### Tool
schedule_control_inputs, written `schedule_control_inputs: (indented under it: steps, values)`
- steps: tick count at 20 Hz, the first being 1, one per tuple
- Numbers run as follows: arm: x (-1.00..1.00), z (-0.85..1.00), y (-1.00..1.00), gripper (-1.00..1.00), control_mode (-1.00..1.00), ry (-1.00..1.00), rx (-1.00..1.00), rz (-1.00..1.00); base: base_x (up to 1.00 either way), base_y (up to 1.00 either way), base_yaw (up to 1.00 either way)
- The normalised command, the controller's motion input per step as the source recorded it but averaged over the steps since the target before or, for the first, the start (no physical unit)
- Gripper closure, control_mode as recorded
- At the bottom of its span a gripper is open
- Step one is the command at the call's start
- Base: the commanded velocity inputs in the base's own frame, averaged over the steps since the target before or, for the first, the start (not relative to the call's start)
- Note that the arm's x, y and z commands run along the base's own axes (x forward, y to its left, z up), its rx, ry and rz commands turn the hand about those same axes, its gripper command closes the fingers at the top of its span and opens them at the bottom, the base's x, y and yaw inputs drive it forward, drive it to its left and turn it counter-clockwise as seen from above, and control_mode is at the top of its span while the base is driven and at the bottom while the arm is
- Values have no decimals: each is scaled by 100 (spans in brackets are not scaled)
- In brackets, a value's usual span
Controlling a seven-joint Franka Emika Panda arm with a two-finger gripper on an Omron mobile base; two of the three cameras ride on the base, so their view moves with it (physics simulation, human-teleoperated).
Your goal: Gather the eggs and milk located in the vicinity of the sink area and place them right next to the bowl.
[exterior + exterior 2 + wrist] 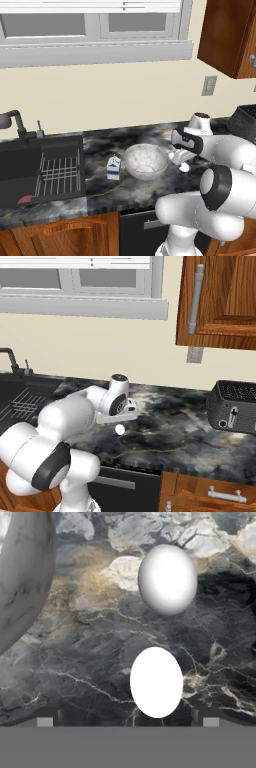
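On the dark marble counter [100, 192], the end effector [128, 722], fingers apart and gripping nothing, hovers over two eggs [156, 682] at frame centre beside the bowl [145, 161], milk [114, 168] also placed, so retreat judged next.

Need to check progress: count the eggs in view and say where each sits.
2, both on the counter beside the bowl: near egg between the finger tips, far egg just beyond it.

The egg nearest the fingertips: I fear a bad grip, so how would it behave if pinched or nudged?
The near egg looks smooth and rounded, so it might slip from the fingers. Lying loose on the flat counter, it would probably roll if nudged, perhaps toward the other egg or the bowl. Its shell is likely fragile; squeeze gently.
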Motion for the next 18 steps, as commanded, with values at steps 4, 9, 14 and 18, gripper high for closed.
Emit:
schedule_control_inputs:
  steps: [4,9,14,18]
  values:
    - [0,-9,-3,-100,-100,0,1,-7,0,0,0]
    - [2,-32,-5,-100,-100,0,1,-7,0,0,0]
    - [8,-26,0,-100,-100,0,3,-7,0,0,0]
    - [21,-8,-2,-100,-100,0,2,-6,0,0,0]
